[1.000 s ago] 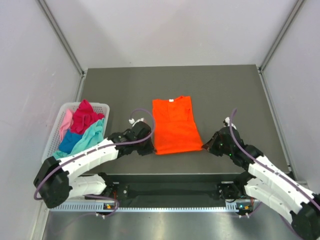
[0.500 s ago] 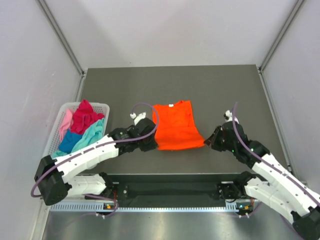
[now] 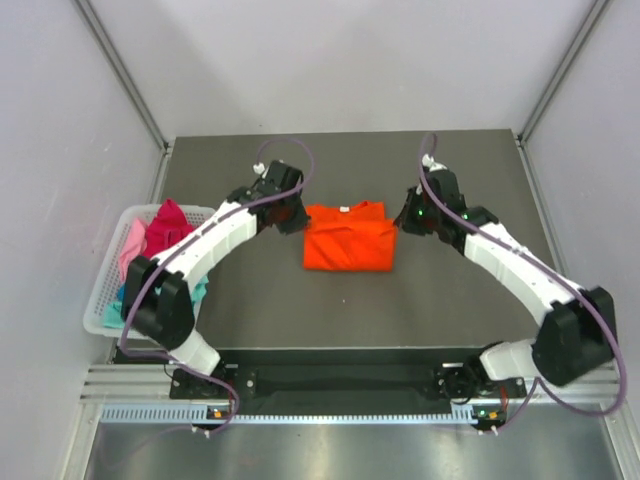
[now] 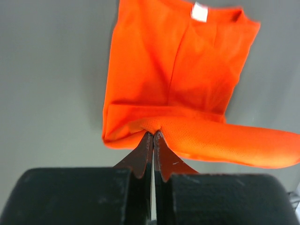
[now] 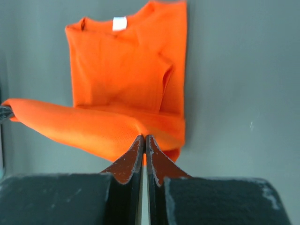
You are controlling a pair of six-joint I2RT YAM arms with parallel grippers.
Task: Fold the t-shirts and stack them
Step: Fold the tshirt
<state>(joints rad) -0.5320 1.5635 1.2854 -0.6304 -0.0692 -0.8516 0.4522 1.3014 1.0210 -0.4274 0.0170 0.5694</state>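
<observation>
A bright orange t-shirt [image 3: 346, 240] lies in the middle of the dark table, its bottom hem lifted and folded up over the body toward the collar. My left gripper [image 3: 298, 218] is shut on the hem's left corner [image 4: 154, 126]. My right gripper [image 3: 400, 222] is shut on the hem's right corner [image 5: 150, 129]. The white neck label shows in both wrist views [image 4: 199, 11] [image 5: 119, 23]. Magenta [image 3: 168, 228], pale pink [image 3: 131, 240] and teal [image 3: 196, 290] t-shirts lie heaped in the basket, partly hidden by my left arm.
The white lattice basket [image 3: 100, 300] stands at the table's left edge. Grey walls enclose the table on three sides. Bare dark table [image 3: 460, 320] lies in front of and behind the orange shirt.
Both grippers have carried the orange shirt's bottom hem away from the near edge toward the collar, so the shirt now looks about half as long. Both arms have stretched further out.
</observation>
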